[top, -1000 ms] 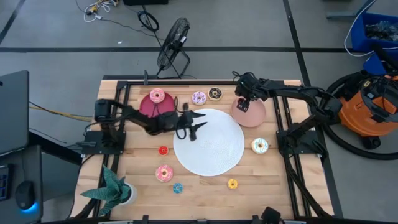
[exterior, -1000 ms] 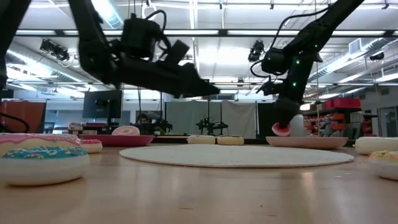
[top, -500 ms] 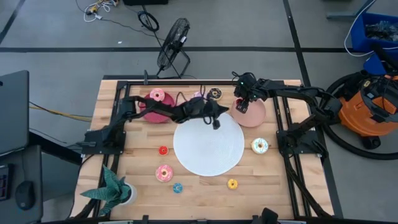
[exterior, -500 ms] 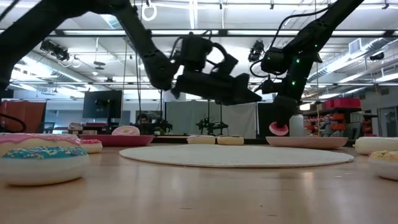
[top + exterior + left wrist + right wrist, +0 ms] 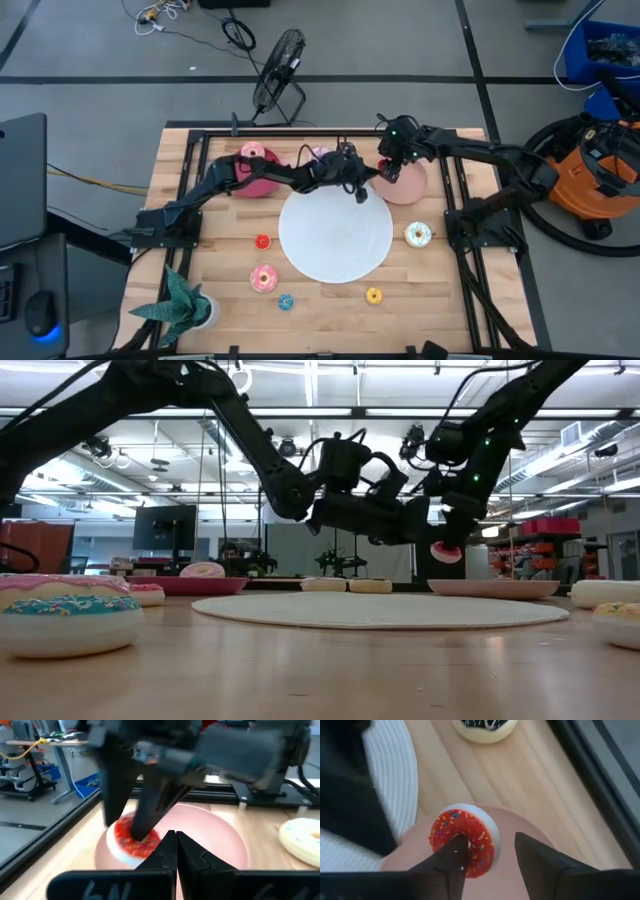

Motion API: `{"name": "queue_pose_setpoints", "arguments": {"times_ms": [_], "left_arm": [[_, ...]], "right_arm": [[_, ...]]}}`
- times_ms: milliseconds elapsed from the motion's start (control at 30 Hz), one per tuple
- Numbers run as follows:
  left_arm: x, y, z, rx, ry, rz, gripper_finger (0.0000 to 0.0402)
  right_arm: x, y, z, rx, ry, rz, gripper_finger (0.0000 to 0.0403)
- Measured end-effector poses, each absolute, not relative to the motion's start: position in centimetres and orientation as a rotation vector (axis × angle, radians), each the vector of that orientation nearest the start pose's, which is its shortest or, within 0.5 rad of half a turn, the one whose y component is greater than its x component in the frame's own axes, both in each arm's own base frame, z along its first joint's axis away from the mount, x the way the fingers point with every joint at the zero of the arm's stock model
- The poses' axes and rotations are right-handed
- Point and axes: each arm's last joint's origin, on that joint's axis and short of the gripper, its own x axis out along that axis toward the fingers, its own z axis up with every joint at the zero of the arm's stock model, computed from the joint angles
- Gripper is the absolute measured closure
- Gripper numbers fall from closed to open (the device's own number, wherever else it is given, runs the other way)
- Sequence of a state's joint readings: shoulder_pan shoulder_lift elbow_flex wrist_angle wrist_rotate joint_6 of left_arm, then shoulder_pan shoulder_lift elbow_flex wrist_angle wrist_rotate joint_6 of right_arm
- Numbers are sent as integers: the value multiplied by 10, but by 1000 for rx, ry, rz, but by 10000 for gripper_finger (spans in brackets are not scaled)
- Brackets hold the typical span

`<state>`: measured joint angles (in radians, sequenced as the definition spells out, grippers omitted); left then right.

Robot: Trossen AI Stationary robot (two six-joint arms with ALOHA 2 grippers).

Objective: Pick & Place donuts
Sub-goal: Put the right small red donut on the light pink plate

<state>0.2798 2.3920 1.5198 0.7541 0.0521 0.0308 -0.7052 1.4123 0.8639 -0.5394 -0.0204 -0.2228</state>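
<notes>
My right gripper [image 5: 487, 845] hangs over the salmon-pink plate [image 5: 412, 185] at the far right, part open, with a finger in the hole of a red-frosted donut [image 5: 449, 827]. That donut [image 5: 447, 552] hangs clear above the plate. My left gripper [image 5: 362, 192] reaches across the table to the plate's left rim. Its fingers [image 5: 175, 840] are shut on nothing, just short of the red donut. A pink donut [image 5: 252, 153] lies on the crimson plate [image 5: 240, 178]. Loose on the wood lie a white donut [image 5: 418, 234], a pink one [image 5: 264, 278], and tiny red [image 5: 262, 241], blue [image 5: 286, 301] and yellow [image 5: 373, 295] ones. My right gripper has one finger [image 5: 451, 857] down in the red donut's hole and the other finger [image 5: 535, 862] outside the ring, with the ring's wall [image 5: 482, 845] between them. The fingers come from above, pointing down. The donut hangs tilted at the fingertips, lifted clear of the salmon plate.
The big white disc [image 5: 335, 228] fills the table's middle. A chocolate donut [image 5: 482, 727] and another pink donut [image 5: 320, 153] lie near the far edge, by the left arm. A green plant [image 5: 185, 305] stands at the near left corner. Black frame rails run along both sides.
My left gripper has swung from the white disc's left edge toward the table's right and far side, up to the salmon plate, and has shut. My right gripper has gone up a little, and the red donut has come up off the plate with it.
</notes>
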Motion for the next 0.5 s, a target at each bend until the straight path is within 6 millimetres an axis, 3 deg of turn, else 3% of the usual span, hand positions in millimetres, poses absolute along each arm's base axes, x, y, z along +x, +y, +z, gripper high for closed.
{"name": "queue_pose_setpoints", "arguments": {"times_ms": [233, 500], "left_arm": [[489, 154, 124, -40, 115, 263, 399], [492, 148, 126, -37, 90, 250, 399]], "right_arm": [[197, -165, 216, 200, 1028, -472, 248], [197, -164, 215, 242, 1017, -486, 248]]}}
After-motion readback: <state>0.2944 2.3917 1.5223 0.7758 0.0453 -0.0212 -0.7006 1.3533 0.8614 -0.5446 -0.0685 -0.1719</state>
